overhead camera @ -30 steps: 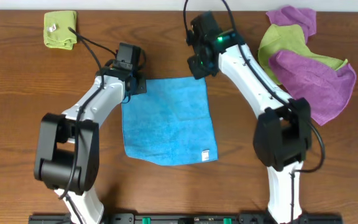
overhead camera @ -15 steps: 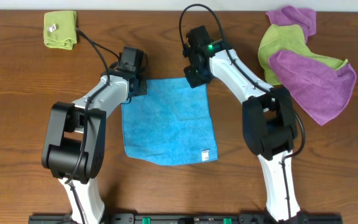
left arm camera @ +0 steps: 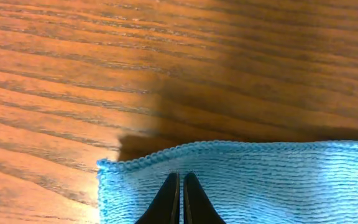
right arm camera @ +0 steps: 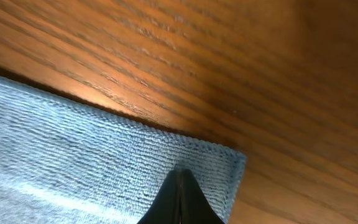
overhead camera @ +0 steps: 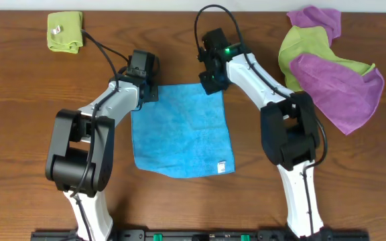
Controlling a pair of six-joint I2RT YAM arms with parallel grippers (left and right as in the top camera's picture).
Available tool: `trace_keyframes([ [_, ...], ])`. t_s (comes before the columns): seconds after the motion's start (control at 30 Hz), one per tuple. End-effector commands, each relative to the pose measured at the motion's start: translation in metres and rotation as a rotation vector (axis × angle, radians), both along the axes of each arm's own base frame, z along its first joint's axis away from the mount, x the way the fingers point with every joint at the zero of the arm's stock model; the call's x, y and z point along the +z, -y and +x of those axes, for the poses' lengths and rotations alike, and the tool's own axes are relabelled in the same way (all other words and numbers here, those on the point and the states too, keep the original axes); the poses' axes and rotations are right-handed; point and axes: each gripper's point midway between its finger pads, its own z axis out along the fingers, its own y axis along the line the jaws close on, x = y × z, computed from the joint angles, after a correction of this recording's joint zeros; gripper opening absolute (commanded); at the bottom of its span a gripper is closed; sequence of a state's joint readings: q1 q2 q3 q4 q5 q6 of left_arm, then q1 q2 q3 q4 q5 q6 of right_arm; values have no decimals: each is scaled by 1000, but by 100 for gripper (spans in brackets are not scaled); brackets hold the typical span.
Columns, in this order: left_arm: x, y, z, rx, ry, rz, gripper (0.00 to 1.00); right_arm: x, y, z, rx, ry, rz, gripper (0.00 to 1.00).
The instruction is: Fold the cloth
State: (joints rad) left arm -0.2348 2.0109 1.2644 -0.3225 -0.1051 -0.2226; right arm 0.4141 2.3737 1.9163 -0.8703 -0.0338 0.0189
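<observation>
Left claw [overhead camera: 149, 94] has its fingers together, tips over the cloth [overhead camera: 179, 134] just inside the far left corner. The left wrist view shows only a hairline slit between the fingers, and no terry is gathered in it. Right claw [overhead camera: 210, 84] is likewise pressed together, and in its wrist view the two fingers merge into one dark point just inside the far right corner. I cannot tell whether either tip touches the fabric or hangs just above it.

Spread flat and unfolded, the cloth lies on the worktop [overhead camera: 19, 147] between the two arms, slightly skewed, with its tag [overhead camera: 222, 165] at the near right corner. A small green cloth [overhead camera: 66, 31] sits far left, and a heap of purple and green cloths [overhead camera: 330, 63] lies to the right, both well apart from the blue one.

By my reading, the step in hand is the approach to the first fold: both arms are lined up on the far corners, but nothing is gripped yet. The next move calls for the shut fingertips to press on the cloth and shift it. Once the corners are gripped, both arms would lift together and carry the far edge toward the near one. Uneven lifting would likely skew the fold.
</observation>
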Motion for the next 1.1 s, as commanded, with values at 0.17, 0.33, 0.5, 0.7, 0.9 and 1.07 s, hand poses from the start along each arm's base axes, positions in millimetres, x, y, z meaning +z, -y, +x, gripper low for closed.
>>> trace_keyframes([
  [0.17,-13,-11,-2,4,-20,56,6,-27,7,-9,-24,-70,-17,1],
  [0.33,-16,-18,5,24,-3,48,6,-28,11,-9,-32,-74,-19,1],
  [0.5,-35,-18,3,23,-33,31,6,-29,20,-14,-57,-106,-30,1],
  [0.7,-50,-11,0,12,-61,-8,5,-30,25,-23,-72,-144,-44,1],
  [0.9,-41,-1,23,-2,37,-55,6,-31,28,-31,-132,-182,-53,1],
  [1.07,-40,2,24,-9,41,-71,6,-30,30,-18,-143,-138,-38,2],
])
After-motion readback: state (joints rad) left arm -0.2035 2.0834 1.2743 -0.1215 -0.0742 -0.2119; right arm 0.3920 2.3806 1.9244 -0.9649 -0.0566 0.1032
